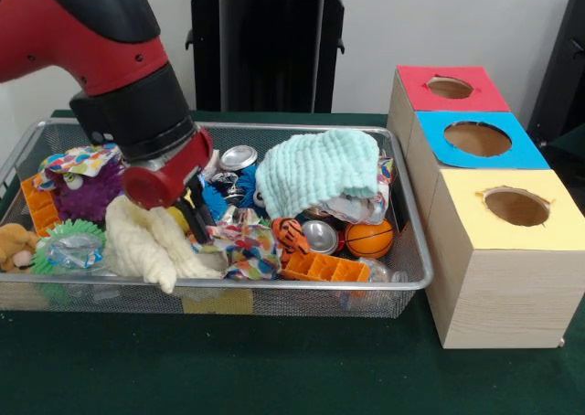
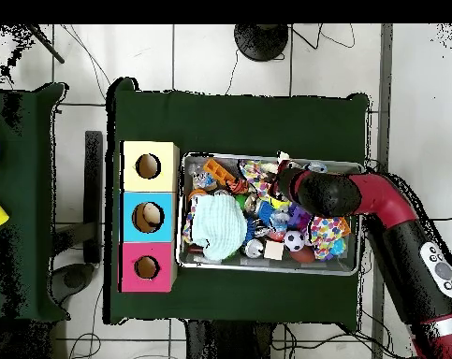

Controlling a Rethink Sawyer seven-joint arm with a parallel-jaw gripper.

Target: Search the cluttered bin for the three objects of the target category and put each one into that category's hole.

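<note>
A wire mesh bin [image 1: 416,282] holds a heap of mixed things. My gripper [image 1: 195,216] reaches down into its left half, right beside a cream knitted cloth [image 1: 151,241]; the arm's red wrist hides a small part of it. In the overhead view the gripper [image 2: 287,185] sits over the clutter of the bin [image 2: 351,267]. A mint cloth [image 1: 320,170] [image 2: 218,224] lies on top on the side near the boxes. Silver cans [image 1: 239,156] [image 1: 321,236], a small basketball [image 1: 369,239], a tiger toy [image 1: 291,235] and a polka-dot cloth [image 1: 245,246] lie around it.
Three wooden boxes with round holes stand beside the bin: red [image 1: 450,88] [image 2: 146,267], blue [image 1: 477,139] [image 2: 148,217], yellow [image 1: 516,207] [image 2: 148,166]. A purple plush [image 1: 87,194], a green spiky ball [image 1: 64,246] and orange blocks [image 1: 327,268] fill the bin.
</note>
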